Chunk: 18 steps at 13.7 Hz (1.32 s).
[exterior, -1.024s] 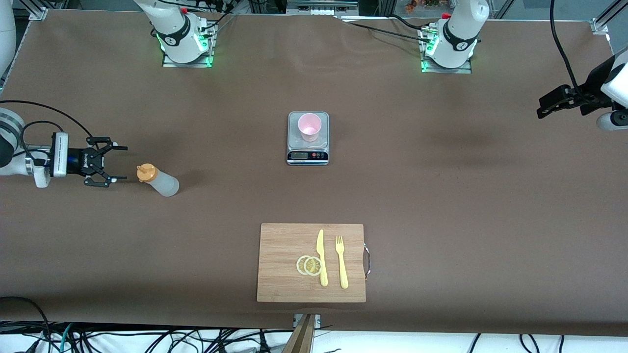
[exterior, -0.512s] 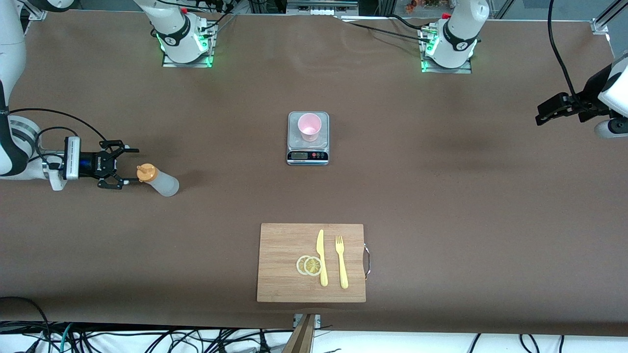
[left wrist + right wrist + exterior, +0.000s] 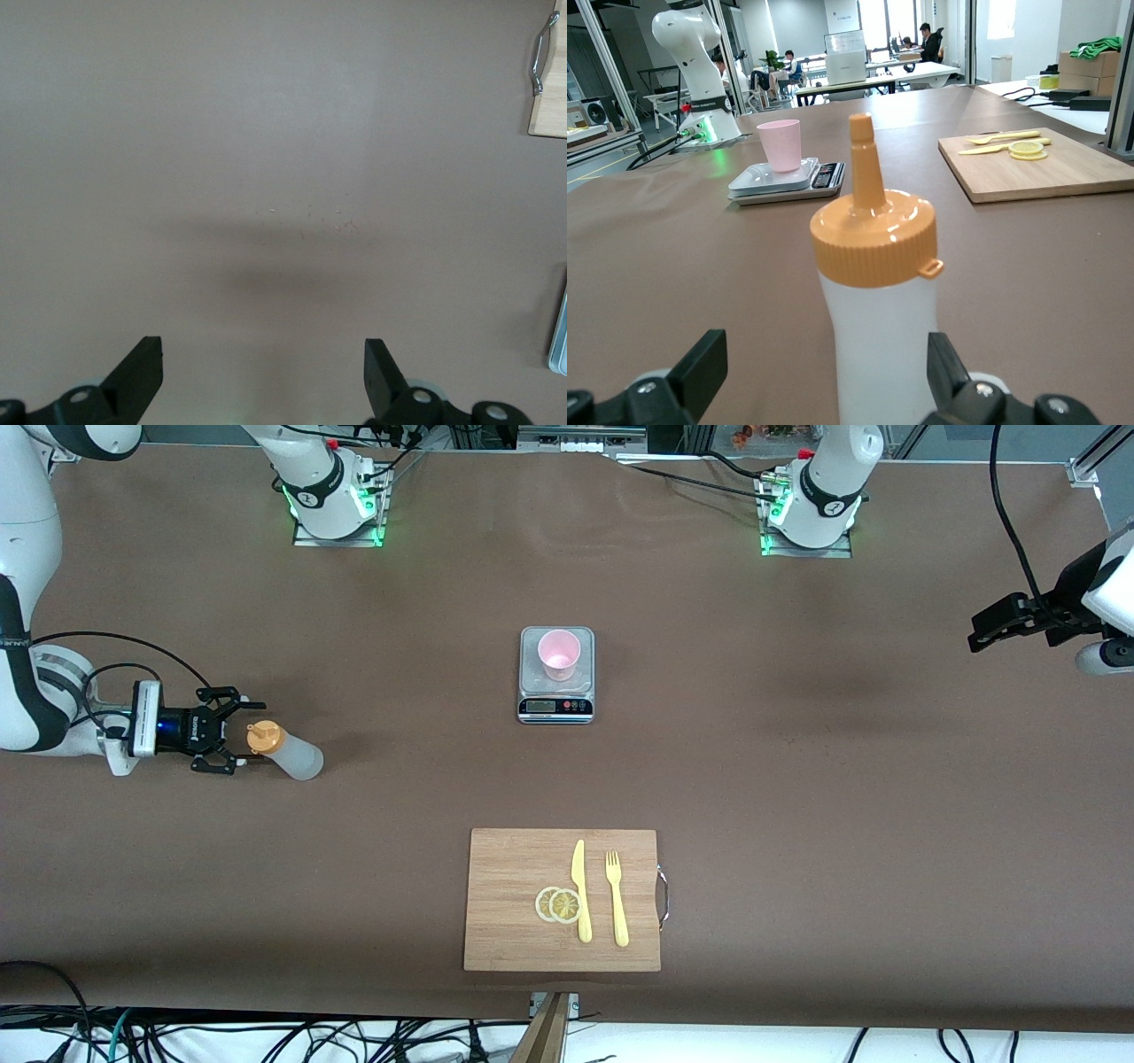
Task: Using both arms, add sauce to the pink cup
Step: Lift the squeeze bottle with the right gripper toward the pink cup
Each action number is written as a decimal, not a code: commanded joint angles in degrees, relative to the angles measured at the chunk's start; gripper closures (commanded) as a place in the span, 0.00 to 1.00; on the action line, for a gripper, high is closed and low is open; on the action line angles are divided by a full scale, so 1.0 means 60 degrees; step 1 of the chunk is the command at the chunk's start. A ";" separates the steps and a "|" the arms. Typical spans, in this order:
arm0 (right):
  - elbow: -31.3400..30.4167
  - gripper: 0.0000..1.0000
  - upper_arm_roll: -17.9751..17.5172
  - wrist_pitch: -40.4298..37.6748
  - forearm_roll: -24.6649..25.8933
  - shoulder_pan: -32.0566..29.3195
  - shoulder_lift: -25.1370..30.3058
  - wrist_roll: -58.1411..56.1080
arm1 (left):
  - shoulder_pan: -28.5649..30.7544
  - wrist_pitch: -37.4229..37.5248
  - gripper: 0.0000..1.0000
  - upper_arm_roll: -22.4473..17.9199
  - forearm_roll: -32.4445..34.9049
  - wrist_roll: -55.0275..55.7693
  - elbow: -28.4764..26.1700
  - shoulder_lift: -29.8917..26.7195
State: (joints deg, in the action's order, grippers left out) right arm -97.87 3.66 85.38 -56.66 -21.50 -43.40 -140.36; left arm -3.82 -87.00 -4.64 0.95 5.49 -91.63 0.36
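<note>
The cutting board (image 3: 562,899) with a knife (image 3: 580,890), a fork (image 3: 617,897) and lemon slices (image 3: 558,904) lies nearest the front camera. Farther from it, at the right arm's end of the table, the sauce (image 3: 285,750) stands upright with its orange cap (image 3: 873,237) up. The right gripper (image 3: 232,739) sits level beside the sauce, fingers spread wide and not yet touching, but it must shift toward its right finger before a push forward can put the body between them. The pink cup (image 3: 559,654) stands on the scale (image 3: 555,705) mid-table, farther still. The left gripper (image 3: 982,620) waits over that arm's end with fingers wide, well apart from both.
</note>
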 commanded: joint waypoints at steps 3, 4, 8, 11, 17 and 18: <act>0.0316 0.00 -0.0229 0.0023 -0.0678 0.0126 -0.0428 -0.0087 | 0.0138 -0.0017 0.00 -0.0076 -0.0218 -0.0242 0.0139 0.0116; 0.0316 0.00 -0.0229 0.0023 -0.0737 0.0185 -0.0472 -0.0087 | 0.0138 -0.0003 0.00 -0.0076 -0.0203 -0.0227 0.0139 0.0116; 0.0375 0.00 -0.0229 0.0067 -0.0957 0.0390 -0.0691 -0.0102 | 0.0153 -0.0003 0.00 -0.0076 -0.0218 -0.0227 0.0139 0.0116; 0.0375 0.22 -0.0243 0.0009 -0.1075 0.0580 -0.0750 -0.0102 | 0.0138 0.0027 0.00 -0.0061 -0.0203 -0.0213 0.0125 0.0116; 0.0900 0.99 -0.0229 0.0052 -0.0782 0.0931 -0.0677 0.0029 | 0.0123 0.0041 0.00 -0.0032 -0.0218 -0.0125 0.0139 0.0116; 0.1018 1.00 -0.0214 0.0081 -0.0709 0.1063 -0.0648 0.0059 | 0.0123 0.0041 0.00 -0.0032 -0.0232 -0.0110 0.0125 0.0116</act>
State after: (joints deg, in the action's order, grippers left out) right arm -94.51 2.29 86.20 -61.89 -16.48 -47.16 -140.52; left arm -3.27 -87.00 -4.89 0.95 5.44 -91.63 0.72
